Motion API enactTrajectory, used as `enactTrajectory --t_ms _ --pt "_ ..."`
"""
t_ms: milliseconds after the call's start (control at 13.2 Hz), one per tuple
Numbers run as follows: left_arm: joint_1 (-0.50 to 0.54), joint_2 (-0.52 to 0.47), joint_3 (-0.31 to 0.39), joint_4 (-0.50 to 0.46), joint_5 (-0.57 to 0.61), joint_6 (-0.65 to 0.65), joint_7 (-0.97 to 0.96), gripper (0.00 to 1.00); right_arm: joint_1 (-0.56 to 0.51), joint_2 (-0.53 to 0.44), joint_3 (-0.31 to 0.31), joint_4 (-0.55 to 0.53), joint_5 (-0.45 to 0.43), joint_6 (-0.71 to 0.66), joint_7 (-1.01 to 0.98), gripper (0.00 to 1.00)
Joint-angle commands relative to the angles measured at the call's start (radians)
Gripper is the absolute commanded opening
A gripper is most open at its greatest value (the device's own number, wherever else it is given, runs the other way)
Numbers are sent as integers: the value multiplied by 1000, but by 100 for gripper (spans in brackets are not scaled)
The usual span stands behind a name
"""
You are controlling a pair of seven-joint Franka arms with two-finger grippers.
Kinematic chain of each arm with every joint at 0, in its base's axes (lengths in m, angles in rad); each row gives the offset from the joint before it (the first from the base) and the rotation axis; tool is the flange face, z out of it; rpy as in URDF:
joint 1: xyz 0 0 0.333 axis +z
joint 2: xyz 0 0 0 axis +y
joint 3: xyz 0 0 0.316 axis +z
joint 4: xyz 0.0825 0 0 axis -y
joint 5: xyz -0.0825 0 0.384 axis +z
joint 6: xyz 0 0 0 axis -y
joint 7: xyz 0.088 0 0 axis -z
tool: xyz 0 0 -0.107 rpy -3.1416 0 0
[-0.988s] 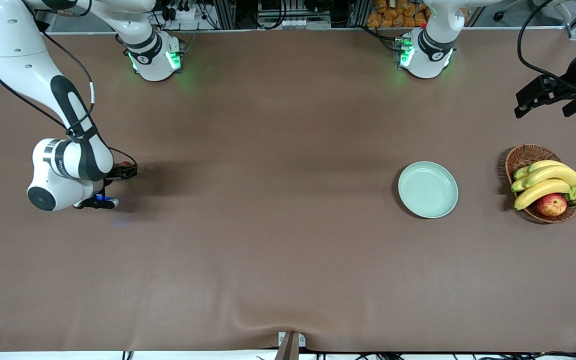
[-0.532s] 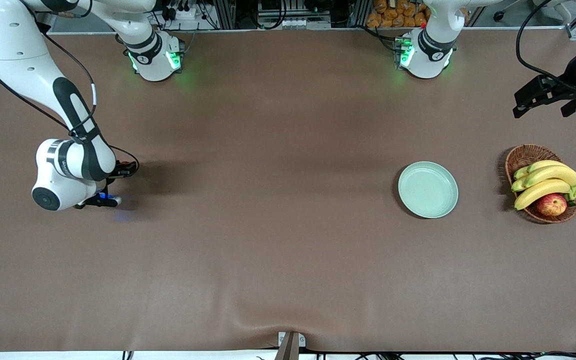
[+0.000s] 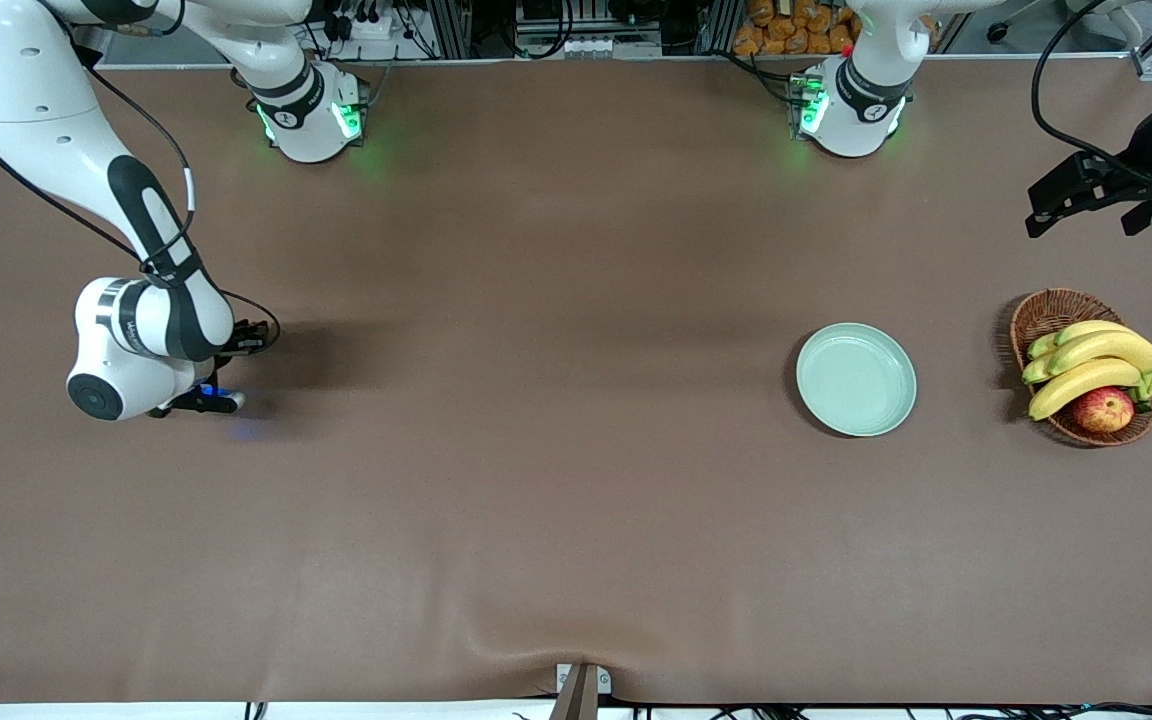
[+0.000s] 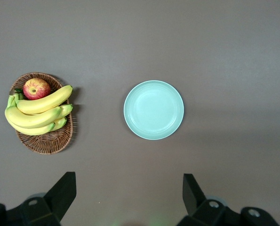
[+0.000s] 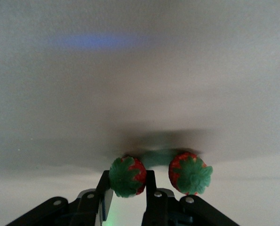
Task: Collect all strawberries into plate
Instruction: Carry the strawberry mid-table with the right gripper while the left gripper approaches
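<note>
While the right arm works low at its own end of the table, the left arm waits raised at the other end.

Right gripper (image 5: 129,197): low over the table at the right arm's end; largely hidden under the wrist in the front view. Jaws closed on one strawberry.

Strawberries, count: two visible, both in the right wrist view only; a third cannot be found in any view.

Held strawberry (image 5: 127,176): clamped between the two fingers (image 5: 104,188), green leafy top facing the wrist camera.

Free strawberry (image 5: 190,173): just beside the gripper, outside the fingers, close to the held berry but apart from it. Whether it touches the outer finger cannot be told.

Table (image 3: 556,450): one, brown surface, carrying all listed items.

Plate (image 3: 856,379): one, pale mint-green, round, toward the left arm's end of the table, well apart from the strawberries. Holds nothing.

Basket (image 3: 1051,315): one, brown wicker, beside the plate and nearer the left arm's end; not touching the plate.

Bananas (image 3: 1096,365): one yellow bunch with green tips, lying in the basket; the fruit count cannot be told.

Apple (image 3: 1102,409): one, red-yellow, in the basket on the side nearer the front camera, touching the bananas.

Left gripper (image 4: 129,195): raised high above the table at the left arm's end. Jaws spread wide, gripping nothing.
</note>
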Motion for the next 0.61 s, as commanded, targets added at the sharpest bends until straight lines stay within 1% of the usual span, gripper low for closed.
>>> enactTrajectory --t_ms 0,152,304,380,532 --pt "-4 -6 2 -8 -22 10 -7 100 1 -12 17 46 26 53 9 0" --pt "-4 -4 2 -8 -20 11 -7 100 54 -18 17 143 112 48 12 0" --pt "-6 -3 2 -8 -20 11 -7 100 150 -18 17 215 244 44 12 0" --pt "-6 -3 2 -8 -20 11 -7 100 203 -20 15 228 317 42 12 0" --pt "-6 -3 1 -6 -20 13 -7 100 310 -15 15 228 428 42 24 0"
